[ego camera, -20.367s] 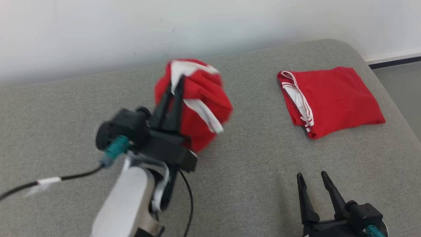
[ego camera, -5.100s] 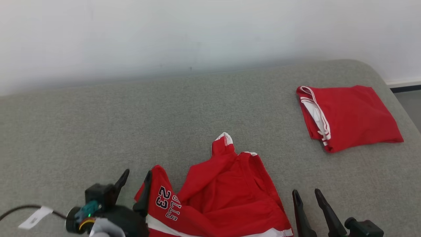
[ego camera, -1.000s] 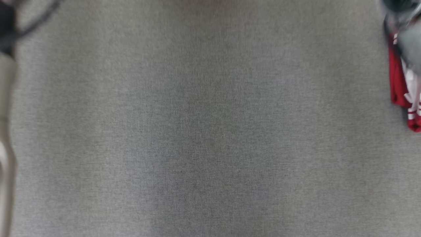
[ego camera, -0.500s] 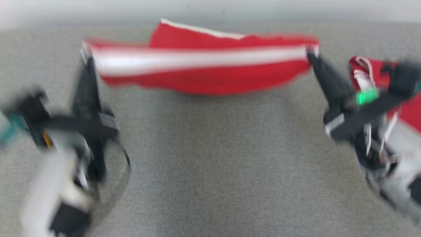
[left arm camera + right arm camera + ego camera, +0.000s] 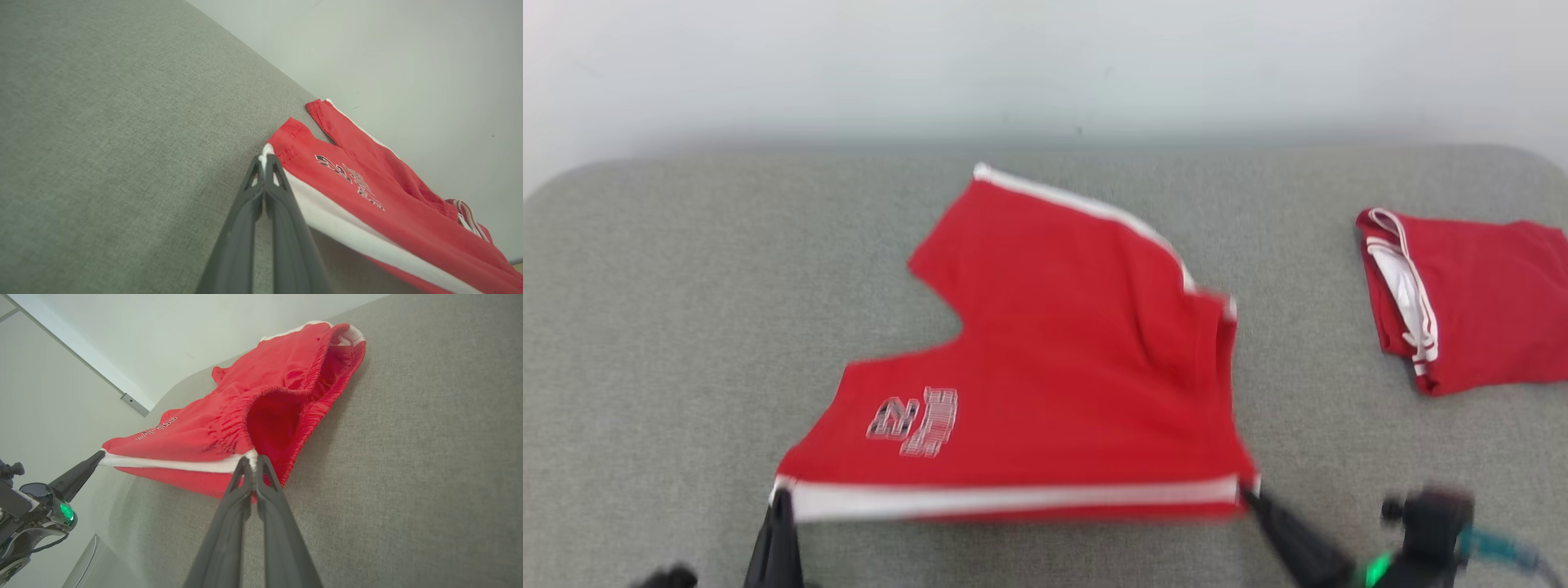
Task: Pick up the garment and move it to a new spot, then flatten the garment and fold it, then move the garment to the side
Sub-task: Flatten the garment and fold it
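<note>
The garment (image 5: 1054, 367) is a pair of red shorts with white trim and a small print, spread across the grey cushion with its white-striped near edge stretched taut. My left gripper (image 5: 780, 492) is shut on the near left corner of that edge; the left wrist view shows its tips (image 5: 264, 160) pinching the white band of the garment (image 5: 367, 196). My right gripper (image 5: 1248, 490) is shut on the near right corner; in the right wrist view it (image 5: 253, 459) clamps the white trim beside the open red waist of the garment (image 5: 261, 404). The left gripper (image 5: 100, 455) also appears there, holding the other end.
A second red garment (image 5: 1470, 294), folded, lies at the right of the grey cushion (image 5: 686, 286). A pale wall (image 5: 1013, 65) runs behind the cushion's far edge. Bare cushion stretches to the left of the shorts.
The head camera has shifted. The garment, held up and stretched in the air half a second ago, now lies spread on the cushion, with both grippers drawn back to the near edge.
</note>
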Controlling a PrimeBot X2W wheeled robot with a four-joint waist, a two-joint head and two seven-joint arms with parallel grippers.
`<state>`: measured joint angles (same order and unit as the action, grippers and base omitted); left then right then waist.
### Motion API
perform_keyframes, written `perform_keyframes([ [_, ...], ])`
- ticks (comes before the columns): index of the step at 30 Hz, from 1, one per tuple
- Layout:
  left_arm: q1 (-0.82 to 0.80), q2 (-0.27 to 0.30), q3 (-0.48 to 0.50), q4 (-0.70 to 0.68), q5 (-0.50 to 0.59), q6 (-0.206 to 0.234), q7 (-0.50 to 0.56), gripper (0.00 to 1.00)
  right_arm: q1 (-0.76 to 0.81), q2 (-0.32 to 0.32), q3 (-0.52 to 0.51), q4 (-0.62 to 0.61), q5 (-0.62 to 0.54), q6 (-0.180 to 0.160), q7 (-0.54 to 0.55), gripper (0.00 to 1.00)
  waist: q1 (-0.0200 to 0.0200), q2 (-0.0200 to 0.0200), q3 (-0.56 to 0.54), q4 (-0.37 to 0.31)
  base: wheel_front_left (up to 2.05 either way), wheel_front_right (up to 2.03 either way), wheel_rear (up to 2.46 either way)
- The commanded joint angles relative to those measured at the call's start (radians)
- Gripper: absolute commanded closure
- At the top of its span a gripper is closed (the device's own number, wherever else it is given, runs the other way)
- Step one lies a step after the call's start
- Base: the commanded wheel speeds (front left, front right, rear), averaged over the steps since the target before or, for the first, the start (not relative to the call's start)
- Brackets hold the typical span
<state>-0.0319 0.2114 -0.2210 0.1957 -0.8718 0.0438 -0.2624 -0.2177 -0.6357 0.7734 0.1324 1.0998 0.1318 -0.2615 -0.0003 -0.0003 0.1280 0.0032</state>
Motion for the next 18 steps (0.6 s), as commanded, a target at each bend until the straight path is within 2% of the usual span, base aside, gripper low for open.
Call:
perform_keyframes([
  [1, 0.042, -0.02, 0.031, 0.001, -0.013, -0.006, -0.003, 1.0, 0.049, 0.004, 0.001, -0.005, -0.016, -0.002, -0.004, 1.0, 0.0003, 0.0003, -0.033, 0.009, 0.0, 0.0, 0.0],
  [4, 0.092, -0.017, 0.059, 0.022, 0.022, -0.044, -0.003, 1.0, 0.138, 0.008, -0.002, -0.002, -0.053, -0.002, -0.004, 1.0, 0.0003, 0.0003, -0.054, 0.014, 0.0, 0.0, 0.0],
  [10, 0.14, -0.035, 0.114, 0.069, 0.064, -0.092, -0.003, 1.0, 0.242, 0.026, 0.023, -0.001, -0.088, -0.002, -0.004, 1.0, 0.0003, 0.0003, -0.068, 0.013, 0.0, 0.0, 0.0],
  [18, 0.126, -0.06, 0.178, 0.092, 0.146, -0.134, -0.003, 1.0, 0.246, 0.056, 0.038, -0.022, -0.109, -0.002, -0.004, 1.0, 0.0003, 0.0003, -0.076, -0.019, 0.0, 0.0, 0.0],
])
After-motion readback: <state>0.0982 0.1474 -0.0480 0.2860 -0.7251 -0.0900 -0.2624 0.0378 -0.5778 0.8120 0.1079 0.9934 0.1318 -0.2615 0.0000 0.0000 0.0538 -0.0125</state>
